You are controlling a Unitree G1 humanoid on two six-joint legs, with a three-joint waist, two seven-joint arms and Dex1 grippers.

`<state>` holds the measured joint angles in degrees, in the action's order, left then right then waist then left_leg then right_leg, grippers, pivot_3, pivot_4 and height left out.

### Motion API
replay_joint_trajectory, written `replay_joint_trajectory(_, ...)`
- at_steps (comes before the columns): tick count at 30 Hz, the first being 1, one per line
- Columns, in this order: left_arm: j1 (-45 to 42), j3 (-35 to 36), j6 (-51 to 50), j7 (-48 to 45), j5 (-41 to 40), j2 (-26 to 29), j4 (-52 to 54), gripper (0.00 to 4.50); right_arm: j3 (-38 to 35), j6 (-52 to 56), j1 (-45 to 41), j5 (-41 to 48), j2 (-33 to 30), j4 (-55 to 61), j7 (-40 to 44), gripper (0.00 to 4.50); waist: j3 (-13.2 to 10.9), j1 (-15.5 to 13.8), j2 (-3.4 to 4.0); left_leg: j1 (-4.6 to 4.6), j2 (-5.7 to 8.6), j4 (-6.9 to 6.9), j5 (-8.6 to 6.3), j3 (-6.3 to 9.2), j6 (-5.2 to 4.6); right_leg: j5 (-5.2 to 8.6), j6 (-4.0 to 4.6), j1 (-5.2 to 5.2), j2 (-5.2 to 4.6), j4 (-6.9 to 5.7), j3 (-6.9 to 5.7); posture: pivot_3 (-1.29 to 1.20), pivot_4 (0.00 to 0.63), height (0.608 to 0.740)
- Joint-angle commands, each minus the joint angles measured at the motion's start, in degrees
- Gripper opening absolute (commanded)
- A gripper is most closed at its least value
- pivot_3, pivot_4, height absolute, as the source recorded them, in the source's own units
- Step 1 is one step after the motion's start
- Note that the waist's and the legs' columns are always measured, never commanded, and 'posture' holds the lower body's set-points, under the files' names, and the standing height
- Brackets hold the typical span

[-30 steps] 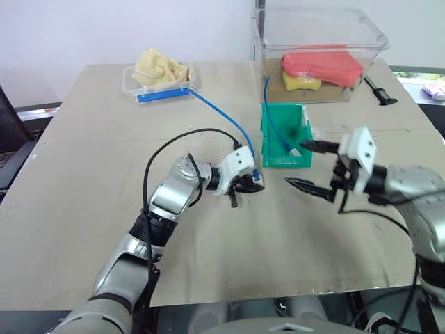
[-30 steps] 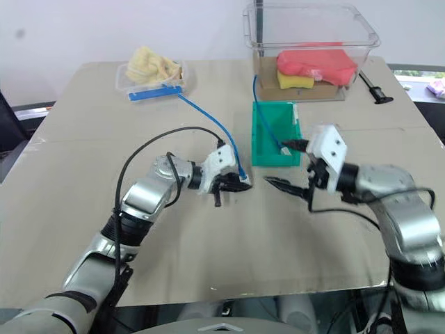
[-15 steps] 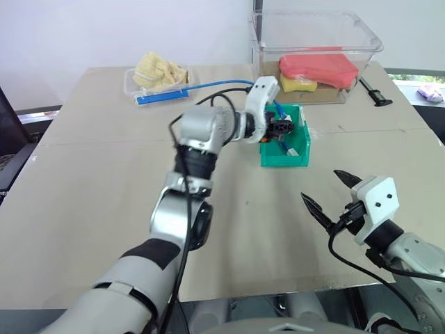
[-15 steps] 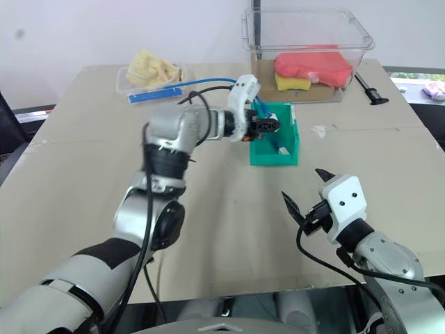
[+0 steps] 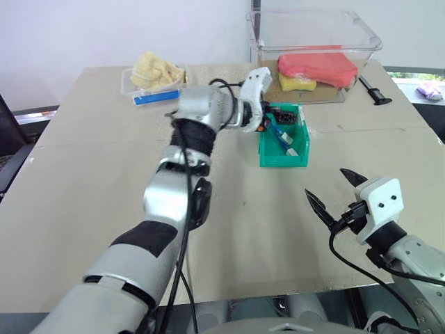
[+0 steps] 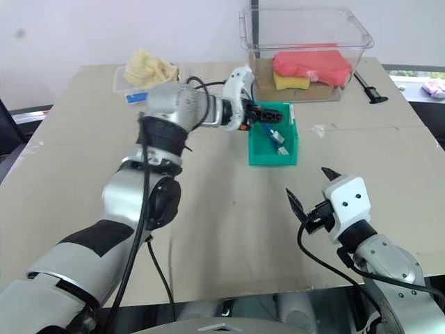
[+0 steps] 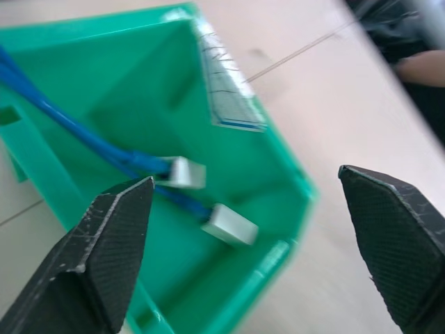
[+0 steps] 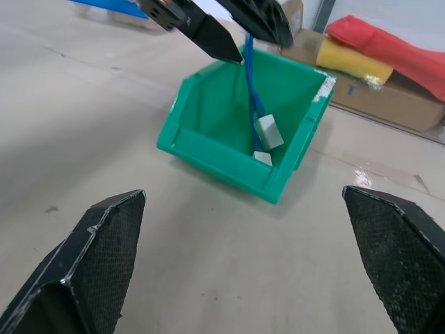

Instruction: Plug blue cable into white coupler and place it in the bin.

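No brand or readable writing shows anywhere; a pale strip with faint ruled marks (image 7: 229,97) runs along one wall of the bin (image 5: 272,157), too blurred to read. The bin sits on the worktop (image 5: 83,202) at about 1 o'clock from its middle. Inside it lie two blue cables, each ending in a small white block; the blue cable (image 7: 62,118) carries the white coupler (image 7: 182,172), resting on the bin floor. The left pincer (image 5: 278,120) hangs just above the bin's 10 o'clock rim, fingers spread and released. The right wrist view catches those fingers (image 8: 208,35) over the cables. The right pincer (image 5: 332,195) hovers at 5 o'clock, wide open, grasping nothing
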<state>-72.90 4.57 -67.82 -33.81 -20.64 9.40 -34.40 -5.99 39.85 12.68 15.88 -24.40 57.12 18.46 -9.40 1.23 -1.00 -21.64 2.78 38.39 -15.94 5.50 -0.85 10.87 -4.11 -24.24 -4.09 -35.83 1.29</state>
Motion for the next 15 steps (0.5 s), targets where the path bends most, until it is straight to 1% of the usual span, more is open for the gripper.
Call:
replay_joint_trajectory(1,6.96,-1.35,-2.74,-4.46,-5.35,3.68,19.43,4.45,-2.28,-1.67,-1.19,0.95,-0.6,-0.33,0.77,4.5,-0.01,-0.12,0.01,-0.01,-0.01,0.0,0.0,0.01,0.01,0.0,0.0,-0.01,0.0,-0.01,0.01,0.0,0.15,0.74)
replay_joint_trajectory(2,9.63,-1.62,-2.39,-4.85,-5.99,4.74,23.89,4.45,-2.68,-1.81,-1.49,1.27,-0.77,-0.78,1.1,4.5,0.0,-0.18,0.01,-0.02,-0.01,0.02,0.01,0.02,0.02,-0.01,0.01,-0.03,0.0,-0.02,0.0,0.0,0.15,0.74)
replay_joint_trajectory(3,14.43,-1.88,3.86,-6.15,-5.58,5.44,29.6,4.45,-3.28,-1.98,-1.94,1.7,-1.05,-1.39,1.6,4.5,0.01,-0.27,0.03,0.0,-0.03,0.02,0.02,-0.01,0.04,-0.01,0.01,-0.04,0.0,-0.02,0.04,0.0,0.15,0.74)
replay_joint_trajectory(4,18.68,-1.99,6.98,-6.95,-5.59,6.64,34.34,4.45,-3.98,-2.13,-2.45,2.18,-1.28,-2.03,2.1,4.5,0.04,-0.25,0.08,-0.01,-0.05,0.01,0.03,-0.01,0.05,-0.01,0.02,-0.05,-0.01,-0.02,0.06,0.0,0.15,0.74)
replay_joint_trajectory(6,24.89,-1.92,11.27,-7.45,-5.3,8.45,40.11,4.45,-5.34,-2.34,-3.28,3.28,-1.69,-3.09,2.92,4.5,0.04,-0.52,0.07,0.02,-0.14,0.0,0.05,-0.1,0.09,-0.02,0.04,-0.07,-0.02,-0.03,0.18,0.0,0.15,0.74)
replay_joint_trajectory(8,30.45,-1.67,16.2,-8.1,-4.79,9.66,43.7,4.45,-6.6,-2.85,-3.58,4.17,-2.39,-4.1,3.94,4.5,0.03,-0.72,0.07,0.01,-0.13,0.0,0.05,-0.11,0.1,-0.02,0.05,-0.08,-0.02,-0.01,0.19,0.0,0.15,0.74)
replay_joint_trajectory(11,38.6,-2.53,28.6,-11.09,-2.65,11.64,47.17,4.45,-8.45,-3.81,-3.64,5.53,-3.53,-5.67,5.69,4.5,0.03,-1.0,0.06,-0.01,-0.12,0.0,0.05,-0.12,0.09,-0.02,0.05,-0.07,-0.03,0.03,0.16,0.0,0.15,0.74)
replay_joint_trajectory(13,42.07,-2.51,29.14,-14.17,-4.56,14.04,48.11,4.45,-9.58,-4.57,-3.46,6.25,-4.45,-6.51,6.85,4.5,0.03,-1.17,0.06,-0.02,-0.12,0.0,0.04,-0.17,0.08,-0.02,0.05,-0.07,-0.03,0.04,0.17,0.0,0.15,0.74)
replay_joint_trajectory(14,44.59,-0.71,29.36,-17.16,-7.51,15.24,48.86,4.45,-10.69,-4.98,-3.18,6.98,-4.98,-7.08,7.82,4.5,0.03,-1.16,0.06,-0.02,-0.1,0.01,0.04,-0.21,0.07,-0.02,0.05,-0.06,-0.02,0.04,0.16,0.0,0.15,0.74)
replay_joint_trajectory(15,47.89,0.64,30.96,-20.41,-8.55,17.39,49.23,4.45,-12.51,-5.5,-2.33,7.86,-5.83,-7.76,9.46,4.5,0.03,-1.22,0.06,-0.02,-0.09,0.01,0.04,-0.22,0.07,-0.02,0.05,-0.06,-0.02,0.04,0.16,0.0,0.15,0.74)
